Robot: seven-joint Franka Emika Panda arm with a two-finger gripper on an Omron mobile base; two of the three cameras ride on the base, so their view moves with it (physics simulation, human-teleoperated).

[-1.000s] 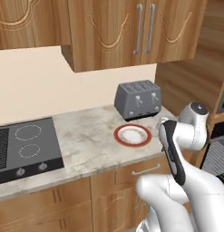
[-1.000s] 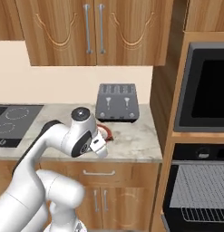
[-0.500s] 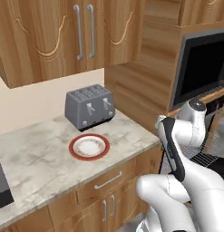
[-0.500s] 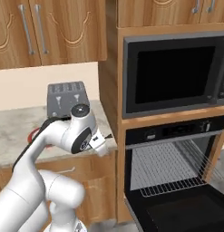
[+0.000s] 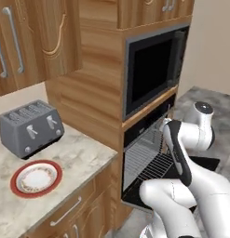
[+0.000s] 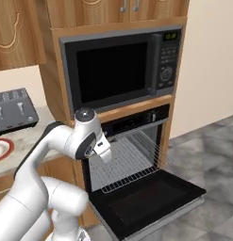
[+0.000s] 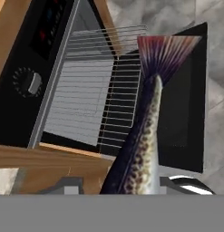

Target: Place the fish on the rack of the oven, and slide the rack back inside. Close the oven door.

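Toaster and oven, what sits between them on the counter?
Nothing; the red-rimmed plate lies on the marble counter in front of the toaster, seen in the left base view.

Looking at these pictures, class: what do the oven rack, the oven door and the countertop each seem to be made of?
Rack: thin grey metal wire, seen as an open grid. Oven door: glossy black panel, probably glass, with a silver-grey edge that looks like metal. Countertop: polished stone, likely marble, from its mottled beige veining.

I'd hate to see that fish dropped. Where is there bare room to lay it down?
The pulled-out rack over the open oven door is bare wire across. On the counter, marble is free between toaster and edge; the plate fills the near corner.
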